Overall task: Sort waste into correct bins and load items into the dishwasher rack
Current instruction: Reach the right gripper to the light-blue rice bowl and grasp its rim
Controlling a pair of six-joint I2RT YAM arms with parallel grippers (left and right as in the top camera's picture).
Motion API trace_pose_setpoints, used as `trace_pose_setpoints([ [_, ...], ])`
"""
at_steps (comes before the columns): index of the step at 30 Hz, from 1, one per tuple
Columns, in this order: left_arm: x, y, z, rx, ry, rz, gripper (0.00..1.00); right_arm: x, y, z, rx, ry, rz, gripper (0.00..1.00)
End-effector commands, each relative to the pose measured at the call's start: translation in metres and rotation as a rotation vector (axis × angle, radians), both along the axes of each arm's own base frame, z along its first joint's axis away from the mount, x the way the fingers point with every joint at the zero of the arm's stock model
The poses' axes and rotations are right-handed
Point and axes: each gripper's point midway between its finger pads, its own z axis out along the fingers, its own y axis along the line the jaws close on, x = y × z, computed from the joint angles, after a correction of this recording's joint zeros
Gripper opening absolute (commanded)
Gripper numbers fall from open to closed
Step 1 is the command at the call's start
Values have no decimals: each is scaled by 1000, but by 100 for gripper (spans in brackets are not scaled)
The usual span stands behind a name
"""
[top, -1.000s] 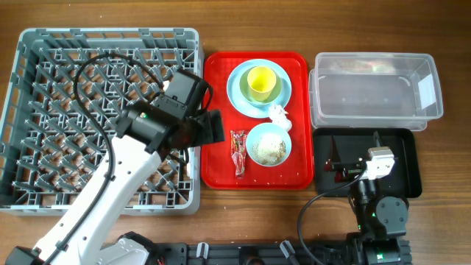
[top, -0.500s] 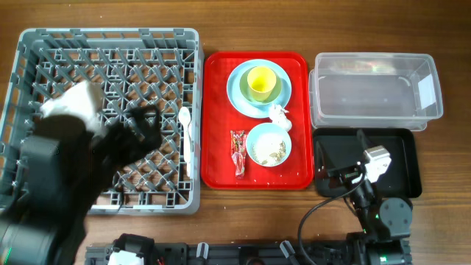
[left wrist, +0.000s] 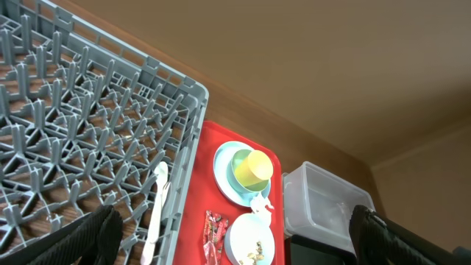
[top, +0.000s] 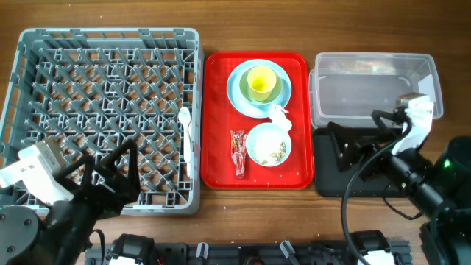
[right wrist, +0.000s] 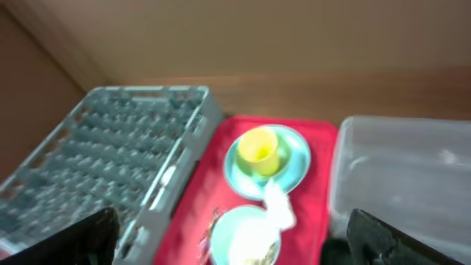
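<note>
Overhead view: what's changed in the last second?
The left gripper pulled back from the rack's right side to its near-left corner, open, uncovering a white spoon lying there. The right gripper rose, staying over the black tray. The red tray's contents stayed.

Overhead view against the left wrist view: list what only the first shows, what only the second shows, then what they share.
Only overhead: the full outline of the dishwasher rack, plus the left arm and right arm at the front of the table. Only left wrist: the plain brown backdrop beyond the table. Both: the white utensil in the rack beside the red tray, yellow-green cup on the blue plate, tissue, red wrapper, bowl of scraps, clear tub.
</note>
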Motion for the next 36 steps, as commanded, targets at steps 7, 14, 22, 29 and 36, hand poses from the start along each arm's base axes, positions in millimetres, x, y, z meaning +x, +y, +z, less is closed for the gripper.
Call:
trace_pose_setpoints([
  [7, 1, 1, 0, 7, -3, 1, 100, -19, 102, 2, 266, 109, 672, 100],
  [14, 1, 1, 0, 7, -3, 1, 100, 12, 140, -94, 200, 375, 516, 86],
  [22, 1, 1, 0, 7, -3, 1, 100, 28, 140, -183, -189, 468, 119, 49],
  [29, 1, 1, 0, 7, -3, 1, 100, 38, 158, -250, -378, 501, -15, 50],
  [36, 1, 1, 0, 7, -3, 1, 100, 49, 165, -303, -488, 532, -10, 51],
])
